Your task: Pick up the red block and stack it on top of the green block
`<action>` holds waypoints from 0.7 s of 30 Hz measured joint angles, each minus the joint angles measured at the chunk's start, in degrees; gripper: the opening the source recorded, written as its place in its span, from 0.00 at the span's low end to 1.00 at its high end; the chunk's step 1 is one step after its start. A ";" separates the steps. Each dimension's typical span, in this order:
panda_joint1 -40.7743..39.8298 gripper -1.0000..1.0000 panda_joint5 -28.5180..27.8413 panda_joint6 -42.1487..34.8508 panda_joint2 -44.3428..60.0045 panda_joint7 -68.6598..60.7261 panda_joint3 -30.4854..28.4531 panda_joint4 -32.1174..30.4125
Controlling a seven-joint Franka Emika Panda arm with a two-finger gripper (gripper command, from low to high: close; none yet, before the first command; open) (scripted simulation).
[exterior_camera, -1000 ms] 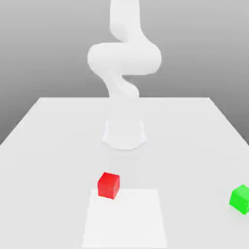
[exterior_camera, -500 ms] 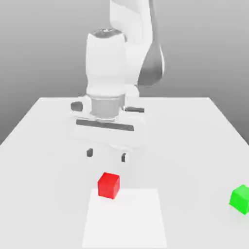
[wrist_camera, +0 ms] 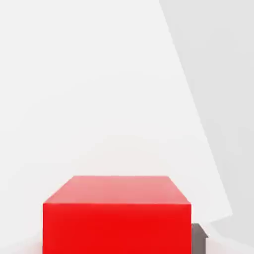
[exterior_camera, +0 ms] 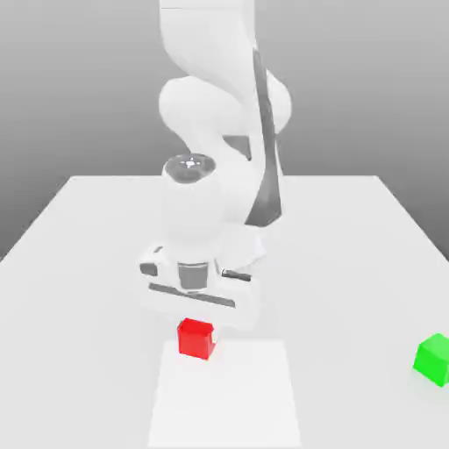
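With the jaws closed on the red block (exterior_camera: 195, 338), lift straight up from the tabletop (exterior_camera: 88, 289), then carry it to the green block (exterior_camera: 433, 359).

I can read no writing, label, brand, number or sign anywhere around me. The red block (exterior_camera: 195, 338) under my hand has plain matte faces, and up close (wrist_camera: 117, 218) its faces are just as bare. The green block (exterior_camera: 433, 359), off at the exterior view's right, carries no mark either. The white table (exterior_camera: 79, 263) bears no lettering I can make out.
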 joint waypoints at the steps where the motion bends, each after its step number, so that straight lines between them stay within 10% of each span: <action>1: -0.05 0.00 -0.03 -1.49 -1.73 0.02 0.04 -0.24; 8: 0.66 0.00 0.00 -13.34 -14.48 0.95 0.90 -1.16; 21: 27.89 0.00 -4.54 -26.49 -1.54 31.02 17.08 24.42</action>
